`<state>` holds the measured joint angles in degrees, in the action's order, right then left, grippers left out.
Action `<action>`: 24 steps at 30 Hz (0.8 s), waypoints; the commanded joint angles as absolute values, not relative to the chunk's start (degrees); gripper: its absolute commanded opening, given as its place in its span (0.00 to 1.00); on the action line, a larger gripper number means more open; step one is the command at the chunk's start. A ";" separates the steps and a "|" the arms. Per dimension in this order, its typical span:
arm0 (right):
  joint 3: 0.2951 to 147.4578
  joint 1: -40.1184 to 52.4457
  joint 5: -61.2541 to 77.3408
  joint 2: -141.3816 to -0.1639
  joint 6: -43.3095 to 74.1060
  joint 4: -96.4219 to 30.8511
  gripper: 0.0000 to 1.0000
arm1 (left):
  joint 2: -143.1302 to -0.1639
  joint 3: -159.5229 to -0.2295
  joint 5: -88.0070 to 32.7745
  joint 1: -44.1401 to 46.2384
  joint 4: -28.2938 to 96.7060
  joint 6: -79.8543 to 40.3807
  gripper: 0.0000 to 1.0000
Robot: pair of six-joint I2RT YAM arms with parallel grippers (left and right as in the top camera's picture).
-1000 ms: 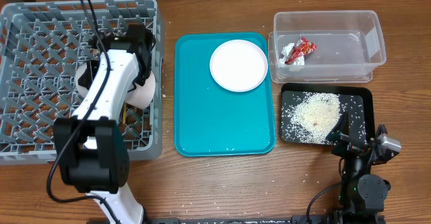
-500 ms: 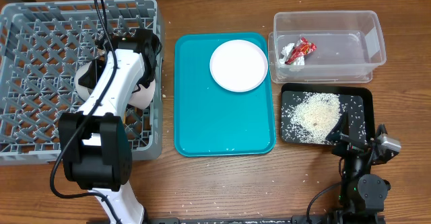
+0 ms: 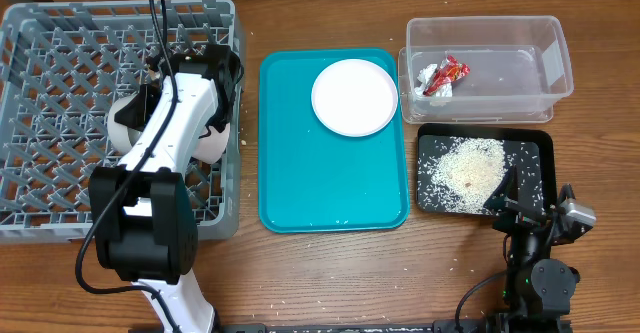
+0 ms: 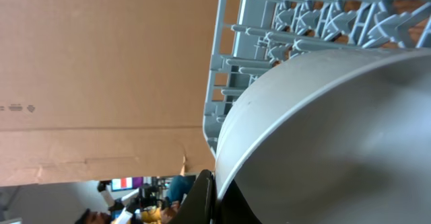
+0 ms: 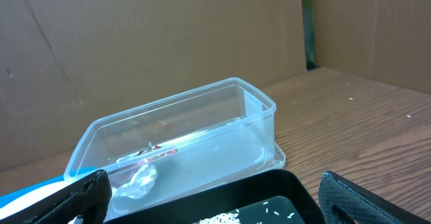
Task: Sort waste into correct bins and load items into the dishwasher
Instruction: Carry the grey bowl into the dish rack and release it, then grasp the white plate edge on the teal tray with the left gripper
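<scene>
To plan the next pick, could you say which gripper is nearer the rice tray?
Right. The right gripper sits at the black tray's near edge; the left gripper holds a bowl in the rack.

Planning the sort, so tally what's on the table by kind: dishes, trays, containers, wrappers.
Dishes: 2 (bowl, plate)
Trays: 2 (teal tray, black tray)
Containers: 2 (rack, bin)
Wrappers: 2 (silver wrapper, red wrapper)
Total: 8
</scene>
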<state>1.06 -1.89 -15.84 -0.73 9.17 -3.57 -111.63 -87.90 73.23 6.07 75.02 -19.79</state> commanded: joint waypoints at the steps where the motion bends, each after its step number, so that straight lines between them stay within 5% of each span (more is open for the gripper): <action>1: 0.45 -2.26 -15.81 -0.16 9.15 -3.20 1.00 | -112.79 -87.92 77.10 6.07 74.87 -16.80 0.04; 12: 0.45 -2.26 -15.81 -0.16 9.15 -3.20 1.00 | -112.81 -87.90 64.10 9.19 74.41 -16.88 0.04; 17: 0.45 -2.26 -15.81 -0.16 9.15 -3.20 1.00 | -112.71 -88.07 61.30 11.97 77.67 -16.97 0.10; 20: 0.45 -2.26 -15.81 -0.16 9.15 -3.20 1.00 | -112.68 -90.54 57.54 13.54 79.94 -17.37 0.27; 24: 0.45 -2.26 -15.81 -0.16 9.15 -3.20 1.00 | -112.29 -98.78 45.39 14.74 83.22 -17.32 0.29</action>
